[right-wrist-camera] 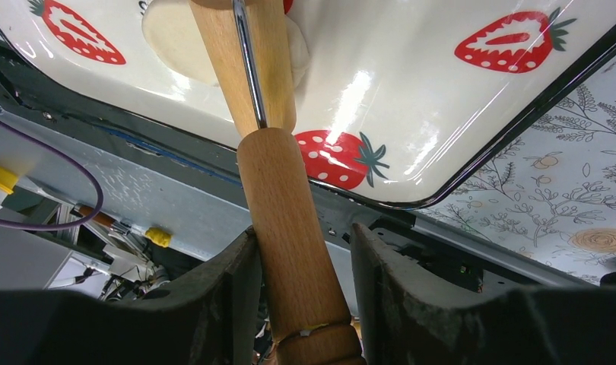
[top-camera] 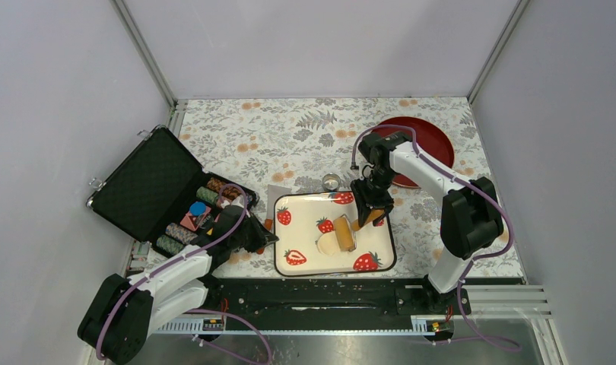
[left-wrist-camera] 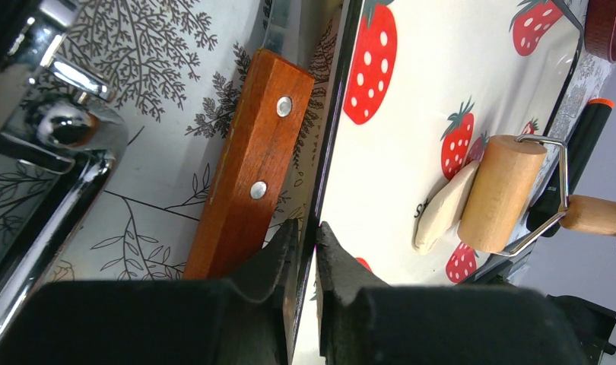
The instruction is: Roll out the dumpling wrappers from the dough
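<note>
The right gripper (right-wrist-camera: 301, 296) holds the tan wooden roller (left-wrist-camera: 501, 193) by its handle, seemingly loosely, barrel on the pale-cream dough (top-camera: 329, 242) near the strawberry tray's (top-camera: 305, 204) front edge. The left gripper (left-wrist-camera: 302, 251) pinches that tray's left rim.

Left pincer (left-wrist-camera: 305, 251) shut; right pincer (right-wrist-camera: 301, 274) parted

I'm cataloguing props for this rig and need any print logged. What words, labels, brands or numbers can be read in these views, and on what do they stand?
None can be read.
Strawberry tray: a dark mark shows beside the dough, mostly hidden, not legible.
Poker chips in the black case: too small to tell any print.
Knife handle: rivets only, no text.
Roller: plain wood.
</note>
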